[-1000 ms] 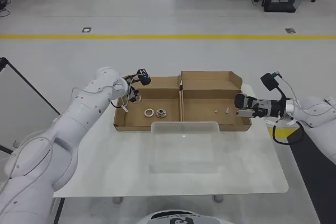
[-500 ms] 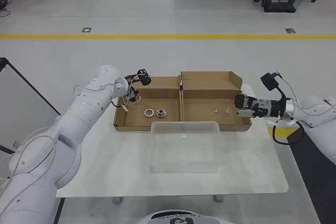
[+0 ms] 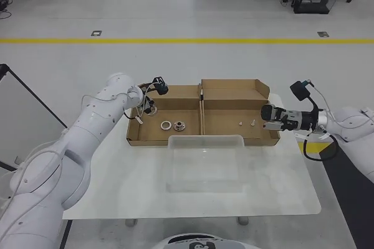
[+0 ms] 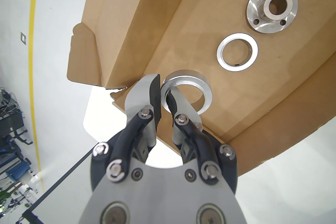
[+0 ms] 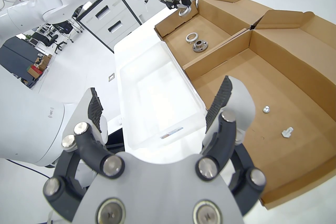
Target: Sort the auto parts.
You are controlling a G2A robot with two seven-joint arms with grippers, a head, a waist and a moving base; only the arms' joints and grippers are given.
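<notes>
The left gripper (image 4: pixel 162 95) pinches a metal ring (image 4: pixel 206 93) by its rim, one finger through the hole, above the left cardboard box's (image 4: pixel 183 25) far-left floor. The right gripper (image 5: pixel 160 84) hovers wide open, empty.

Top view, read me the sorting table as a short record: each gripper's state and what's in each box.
Left gripper: shut on a thick silver metal ring, pinching its rim, over the left brown cardboard box
Left box contents: thin silver ring and silver flanged hub, lying apart
Right gripper: open, holding nothing, at the outer end of the right brown cardboard box
Right box contents: two small silver bolts
In front of boxes: clear plastic tray
</notes>
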